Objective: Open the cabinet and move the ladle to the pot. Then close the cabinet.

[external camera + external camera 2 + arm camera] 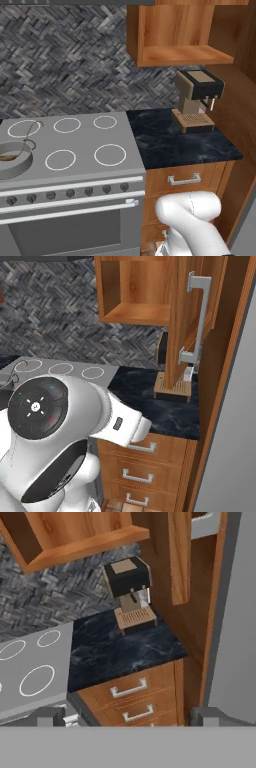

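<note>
The cabinet (180, 30) stands open, its inside shelf bare. Its door (182, 321) is swung out to the right, with the silver bar handle (198, 318) on it. The wide grey pot (12, 161) sits on the stove's front left burner. The ladle (32, 132) rests in it, its thin wire handle leaning up over the far rim. My gripper (130, 718) is open and holds nothing. It is held high, above the level of the counter, far from the pot, and looks down at the counter, the coffee machine and the drawers.
A grey stove (85, 135) with several burner rings adjoins a dark marble counter (180, 142). A coffee machine (197, 100) stands on the counter under the cabinet. Drawers (184, 179) sit below, and a tall wooden panel (245, 115) closes the right side.
</note>
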You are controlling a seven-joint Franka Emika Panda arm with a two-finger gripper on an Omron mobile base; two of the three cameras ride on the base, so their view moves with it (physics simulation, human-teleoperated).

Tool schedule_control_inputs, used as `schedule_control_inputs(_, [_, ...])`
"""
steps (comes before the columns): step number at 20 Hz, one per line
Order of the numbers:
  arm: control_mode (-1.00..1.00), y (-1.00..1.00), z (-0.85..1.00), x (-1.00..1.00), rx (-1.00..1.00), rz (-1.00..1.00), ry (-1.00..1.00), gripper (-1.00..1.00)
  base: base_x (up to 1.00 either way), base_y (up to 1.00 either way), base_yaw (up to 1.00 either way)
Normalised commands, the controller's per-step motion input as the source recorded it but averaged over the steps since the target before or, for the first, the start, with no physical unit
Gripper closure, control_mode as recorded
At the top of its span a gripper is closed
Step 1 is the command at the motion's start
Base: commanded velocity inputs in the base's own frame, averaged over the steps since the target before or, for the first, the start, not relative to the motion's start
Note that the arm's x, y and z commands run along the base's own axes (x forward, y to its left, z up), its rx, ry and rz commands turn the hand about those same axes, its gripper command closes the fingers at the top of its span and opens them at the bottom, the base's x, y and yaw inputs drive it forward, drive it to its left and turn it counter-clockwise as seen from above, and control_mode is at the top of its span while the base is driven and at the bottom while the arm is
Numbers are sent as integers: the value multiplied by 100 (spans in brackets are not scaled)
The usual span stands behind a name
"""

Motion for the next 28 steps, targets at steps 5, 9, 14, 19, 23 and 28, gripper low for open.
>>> schedule_control_inputs(5, [-100,-32,4,3,27,-13,1,-100,0,0,0])
schedule_control_inputs(9, [-100,-43,0,17,36,-18,0,-100,0,0,0])
schedule_control_inputs(14, [-100,-52,0,4,34,-11,-1,-100,0,0,0])
schedule_control_inputs(19, [-100,-35,0,5,30,-1,-16,-100,0,0,0])
schedule_control_inputs(23, [-100,-28,0,30,33,0,-20,-100,0,0,0])
schedule_control_inputs(28, [-100,-29,0,47,28,0,-16,-100,0,0,0])
